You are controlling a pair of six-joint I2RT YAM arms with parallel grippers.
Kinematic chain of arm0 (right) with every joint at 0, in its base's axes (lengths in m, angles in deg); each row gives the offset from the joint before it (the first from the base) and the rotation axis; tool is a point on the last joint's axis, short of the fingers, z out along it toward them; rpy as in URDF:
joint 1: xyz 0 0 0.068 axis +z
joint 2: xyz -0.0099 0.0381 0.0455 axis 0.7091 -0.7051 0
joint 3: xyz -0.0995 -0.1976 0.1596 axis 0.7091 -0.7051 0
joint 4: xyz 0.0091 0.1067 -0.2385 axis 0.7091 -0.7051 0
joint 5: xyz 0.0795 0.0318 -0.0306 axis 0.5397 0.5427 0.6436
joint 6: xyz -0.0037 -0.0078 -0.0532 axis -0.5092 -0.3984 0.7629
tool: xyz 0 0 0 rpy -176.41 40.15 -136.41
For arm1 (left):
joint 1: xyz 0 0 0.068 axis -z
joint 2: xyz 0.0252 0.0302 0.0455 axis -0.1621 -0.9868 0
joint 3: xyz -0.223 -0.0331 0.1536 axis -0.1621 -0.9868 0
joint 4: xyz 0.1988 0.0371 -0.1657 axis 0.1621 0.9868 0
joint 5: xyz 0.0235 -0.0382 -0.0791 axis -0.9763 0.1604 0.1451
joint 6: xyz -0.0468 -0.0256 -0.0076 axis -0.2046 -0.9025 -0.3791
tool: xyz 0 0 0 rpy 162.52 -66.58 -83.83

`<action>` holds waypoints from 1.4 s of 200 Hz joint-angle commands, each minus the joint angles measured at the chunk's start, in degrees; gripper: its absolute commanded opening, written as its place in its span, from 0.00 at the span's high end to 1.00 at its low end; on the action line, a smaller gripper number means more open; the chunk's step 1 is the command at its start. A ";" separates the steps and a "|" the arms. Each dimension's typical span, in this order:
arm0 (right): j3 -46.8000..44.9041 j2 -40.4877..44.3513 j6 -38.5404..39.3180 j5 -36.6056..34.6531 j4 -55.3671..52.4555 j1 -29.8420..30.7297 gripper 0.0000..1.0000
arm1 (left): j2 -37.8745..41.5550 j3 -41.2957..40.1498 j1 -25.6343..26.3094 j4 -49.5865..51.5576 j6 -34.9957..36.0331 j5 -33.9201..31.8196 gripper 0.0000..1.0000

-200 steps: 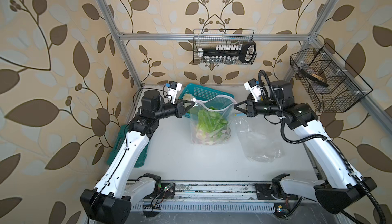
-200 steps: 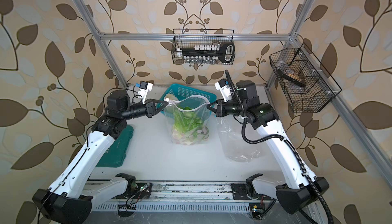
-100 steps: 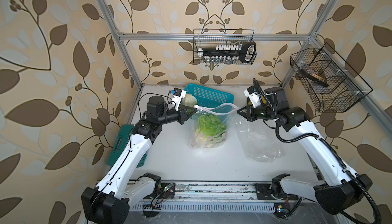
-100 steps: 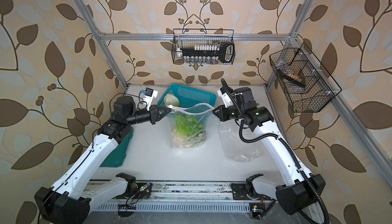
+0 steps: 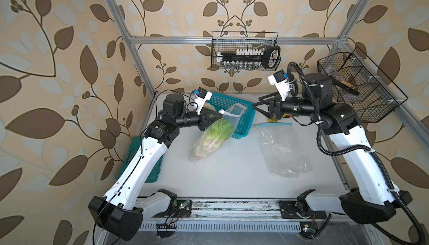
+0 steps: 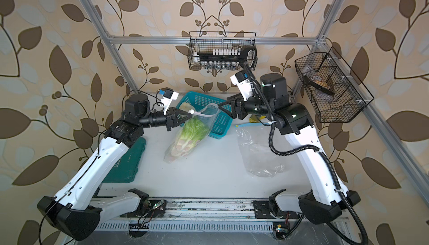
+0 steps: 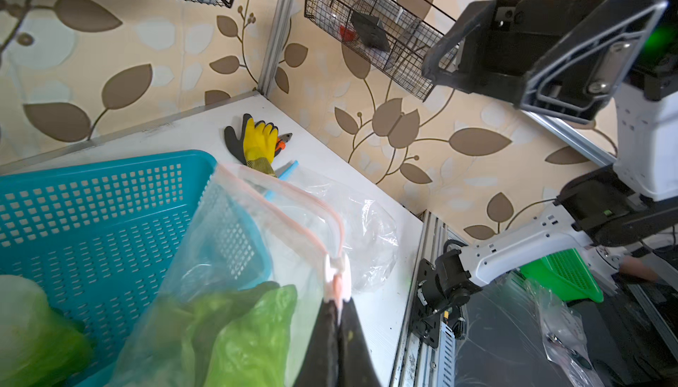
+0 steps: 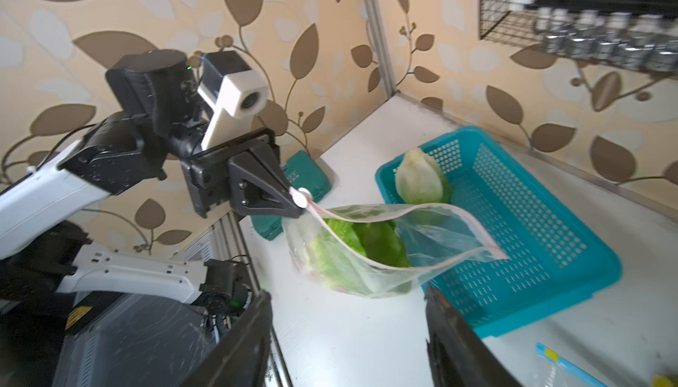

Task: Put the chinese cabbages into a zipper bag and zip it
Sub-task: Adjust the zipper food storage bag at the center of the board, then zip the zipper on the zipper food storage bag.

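Chinese cabbages (image 5: pixel 218 131): green-leafed heads lie inside the zipper bag (image 5: pixel 235 114), their number hard to tell; one pale head (image 8: pixel 420 179) sits in the teal basket (image 5: pixel 243 126), outside the bag.
Zipper bag: hangs slanted from one top corner, its bottom resting on the table (image 5: pixel 232 176) beside the basket; the mouth gapes open, with the white slider (image 8: pixel 303 195) at the held corner.
Left pincer (image 5: pixel 220 115): closed on the bag's corner at the slider.
Right pincer (image 5: pixel 256 102): fingers spread wide, holding nothing, apart from the bag, near the basket's corner.
Empty bag (image 5: pixel 283 148): flat on the table under the right arm.
Glove (image 7: pixel 258 143): yellow and black, in the back corner.
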 commanded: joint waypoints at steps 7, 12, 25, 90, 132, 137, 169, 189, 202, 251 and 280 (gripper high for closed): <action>3.71 -7.00 2.91 3.55 -3.32 4.03 0.40 | -0.49 4.86 1.39 5.99 7.31 2.30 1.00; 4.44 -8.05 3.65 4.07 -3.42 4.63 0.41 | -0.52 5.14 1.45 6.57 7.94 2.22 1.00; 6.28 -10.66 6.03 5.59 -4.14 5.89 0.43 | -0.59 5.57 1.45 7.76 9.07 1.96 1.00; 7.56 -14.71 14.65 14.74 -4.75 7.24 0.52 | -0.23 6.31 1.56 9.42 10.03 3.15 1.00; 8.06 -17.67 15.34 16.72 -6.27 7.79 0.54 | -0.59 6.26 1.88 8.73 9.51 3.43 1.00; 8.10 -18.04 15.25 16.62 -6.21 7.78 0.54 | -0.66 6.29 1.97 8.61 9.51 3.45 1.00; 9.20 -19.49 14.58 17.01 -5.94 7.78 0.66 | -0.90 6.29 2.24 8.60 9.43 3.26 1.00; 8.94 -19.42 14.19 17.32 -5.48 7.78 0.73 | -0.94 6.29 2.25 8.63 9.24 2.83 1.00; 8.38 -19.04 14.19 17.41 -5.38 7.78 0.75 | -0.85 6.21 2.27 8.28 9.04 2.19 1.00; 4.30 -15.93 12.07 16.43 -0.59 7.54 0.84 | 0.09 4.40 2.16 3.73 4.85 -1.38 1.00; 1.19 -13.62 11.45 15.78 2.34 6.21 0.87 | 0.65 3.22 1.90 1.55 2.05 -5.32 1.00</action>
